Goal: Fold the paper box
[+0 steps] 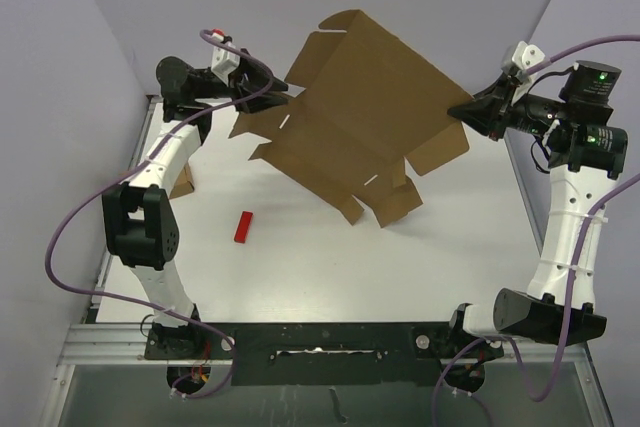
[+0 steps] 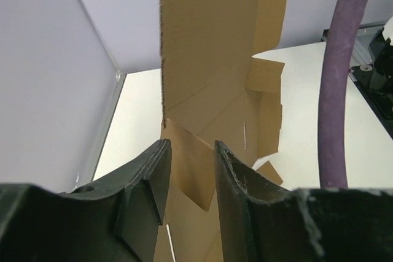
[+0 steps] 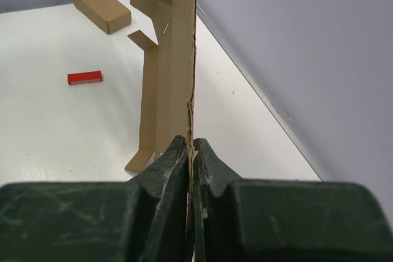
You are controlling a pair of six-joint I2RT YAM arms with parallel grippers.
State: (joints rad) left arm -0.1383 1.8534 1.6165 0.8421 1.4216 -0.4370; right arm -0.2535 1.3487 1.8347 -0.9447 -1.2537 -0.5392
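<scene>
The right end effector [image 3: 191, 146] is clamped on the thin edge of the paper box [image 1: 360, 112], at the right of the top view. The left end effector [image 2: 190, 151], at upper left, has its fingers apart, with a flap between them and slack on either side. The unfolded box hangs tilted over the desk [image 1: 300, 277], its lower flaps near the surface. This looks like positioning before the first crease. Next, the left probably needs to close on its flap and turn it along the score line.
</scene>
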